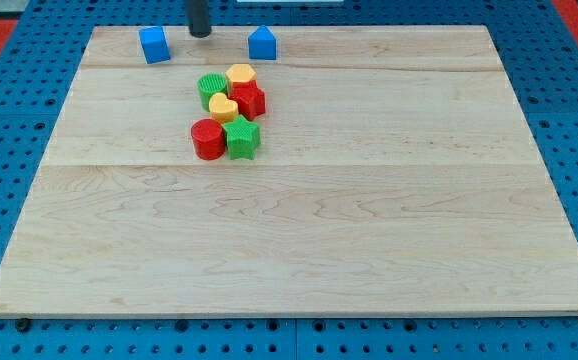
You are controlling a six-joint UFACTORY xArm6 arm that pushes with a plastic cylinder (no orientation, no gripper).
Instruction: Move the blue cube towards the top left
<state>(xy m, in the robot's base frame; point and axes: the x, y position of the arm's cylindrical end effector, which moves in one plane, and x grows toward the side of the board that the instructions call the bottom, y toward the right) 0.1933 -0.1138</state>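
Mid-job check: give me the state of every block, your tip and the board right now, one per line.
blue cube: top left area, alone, untouched.
my tip: between the two blue blocks, touching neither.
blue house-shaped block: alone, right of tip.
green cylinder, yellow hexagon, red star, yellow heart, red cylinder, green star: clustered tightly.
wooden board: flat.
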